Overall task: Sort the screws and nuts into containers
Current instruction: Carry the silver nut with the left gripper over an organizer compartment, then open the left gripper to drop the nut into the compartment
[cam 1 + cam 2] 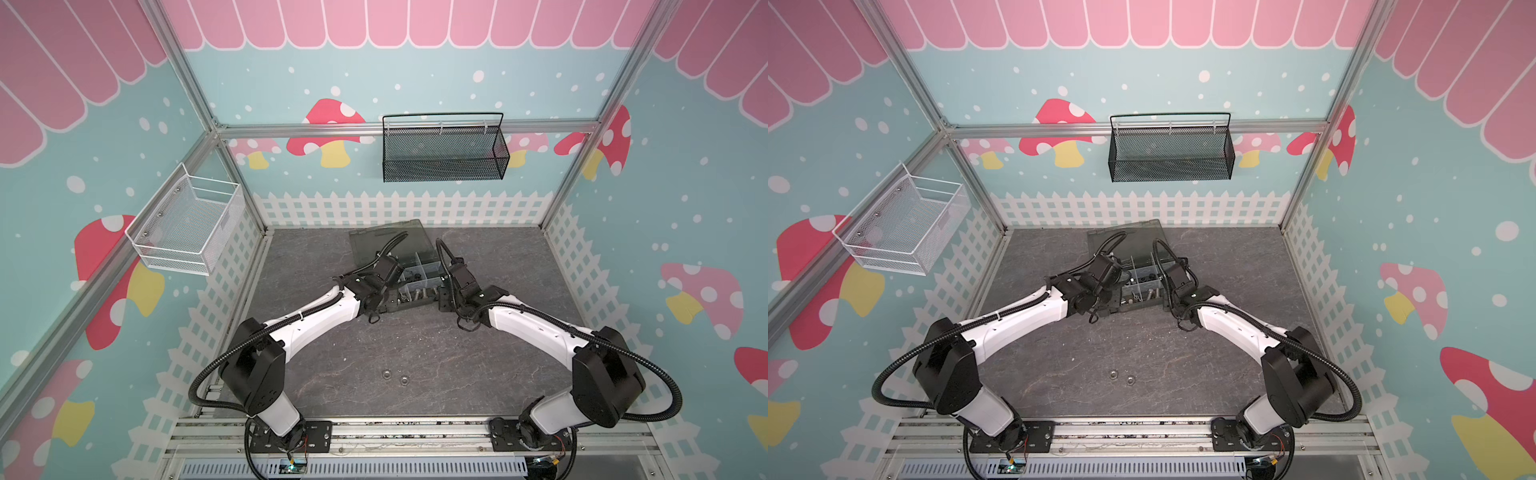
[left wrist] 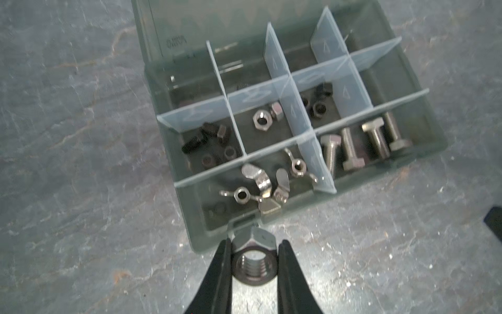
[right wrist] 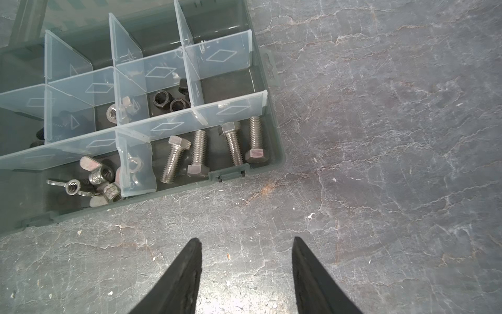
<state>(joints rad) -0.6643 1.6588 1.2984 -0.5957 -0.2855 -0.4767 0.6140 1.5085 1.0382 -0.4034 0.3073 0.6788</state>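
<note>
Left gripper [image 2: 254, 242]: narrow, clamped on a silver hex nut [image 2: 254, 262] whose threaded hole faces the wrist camera. It is held just outside the box's front wall.
Right gripper [image 3: 246, 240]: jaws apart with nothing between them, above bare table near the box corner that holds the bolts.
Organiser box [image 2: 186, 214]: on the grey table [image 1: 415, 353], lid [image 1: 386, 237] open behind it. In both top views the two wrists cover its near corners.
In the way: the front wall and the translucent dividers [image 2: 292, 108] stand between the held nut and the compartments.
Wing nuts [image 2: 258, 185]: piled in the front compartment nearest the held nut.
Silver bolts [image 2: 361, 146]: four, side by side in the next front compartment.
Silver nuts in box [image 2: 262, 119]: two, in the compartment behind the wing nuts.
Black nuts [image 2: 317, 107]: the compartment beside those.
Short black screws [image 2: 209, 136]: the compartment on the other side.
Loose nuts [image 1: 386, 374]: two small shiny ones side by side on the table, well apart from the box.
Black mesh basket [image 1: 444, 153]: on the back wall.
White wire basket [image 1: 187, 232]: on the left wall.
</note>
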